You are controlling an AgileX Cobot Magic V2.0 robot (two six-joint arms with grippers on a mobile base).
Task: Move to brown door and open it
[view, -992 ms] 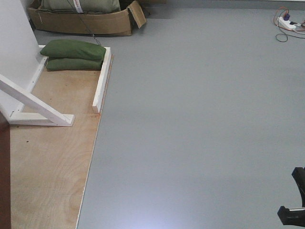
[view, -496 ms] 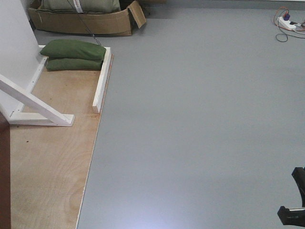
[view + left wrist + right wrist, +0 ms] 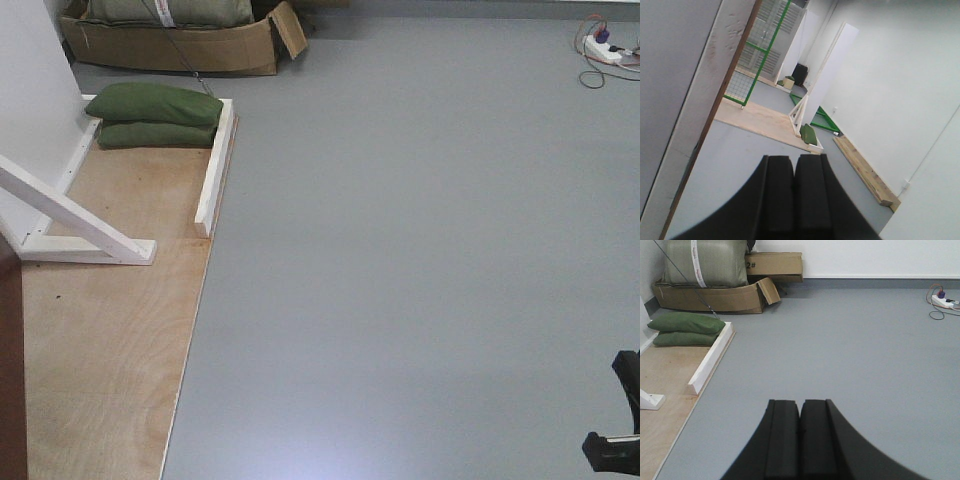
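1. Where the front view meets its 8 o'clock edge, a narrow reddish-brown strip of the brown door (image 3: 10, 380) rises beside the plywood platform (image 3: 100, 350). Only that strip of it is in view.
2. The left wrist view alone looks across the room. It shows a green mesh frame (image 3: 757, 55) at 11 o'clock, grey louvred lockers (image 3: 771, 37) behind the frame, and a white standing panel (image 3: 832, 70) at 12 o'clock. A thin brown edge (image 3: 715, 105) slants from 12 towards 7 o'clock; I cannot tell whether it belongs to the door.
3. In the same view the left gripper (image 3: 795, 160) has its black pads pressed together with nothing between them.
4. The right wrist view shows the right gripper (image 3: 800, 402) with its pads likewise together and holding nothing, above the grey floor (image 3: 850, 350).
5. The front view shows the white brace (image 3: 70, 215), slanting at 9 o'clock, and a black robot part (image 3: 615, 430) at 4 o'clock.
6. Two green sandbags (image 3: 155, 115) lie stacked at 10 o'clock on the platform, against a white rail (image 3: 213, 165). A power strip (image 3: 605, 45) with cables lies at 1 o'clock.
7. An open cardboard box (image 3: 715, 296), flaps splayed, holds a large olive sack (image 3: 715, 262). A second cardboard box (image 3: 775, 264) stands just behind it.
8. The second box carries "2#" in black. The white band (image 3: 696, 262) around the sack bears red print too small to read.
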